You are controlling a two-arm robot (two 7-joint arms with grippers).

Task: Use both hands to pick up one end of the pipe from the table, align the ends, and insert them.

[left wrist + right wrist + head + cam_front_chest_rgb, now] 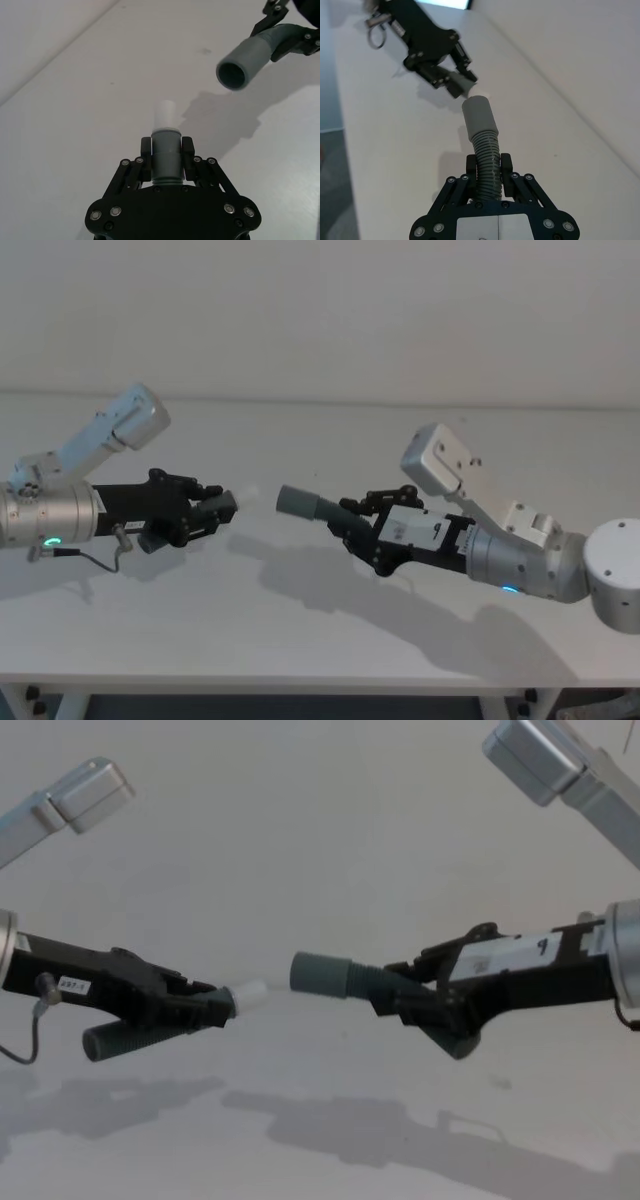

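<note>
White surface (300,640) below a plain pale wall; both hose pieces are held clear above it, their shadows falling on it. Step in hand, as judged: alignment of the ends, with insertion not yet begun.

Right hand (352,523), closed on the ribbed middle of the sleeve piece (318,508). This piece's long axis runs roughly level across the surface; its wide open cuff (318,973) points toward the left hand.

Left hand (222,506), closed on the collar of the plug piece (165,150). Its narrow pale end (248,992) points back toward the wide cuff and tilts slightly upward; the rest of the piece trails below and behind the hand.

Relative to the wide cuff, the pale end lies near but apart, a little lower, with the two axes not quite in line. The next move likely calls for raising and levelling the pale end to the cuff's axis, then closing the gap straight along it.
</note>
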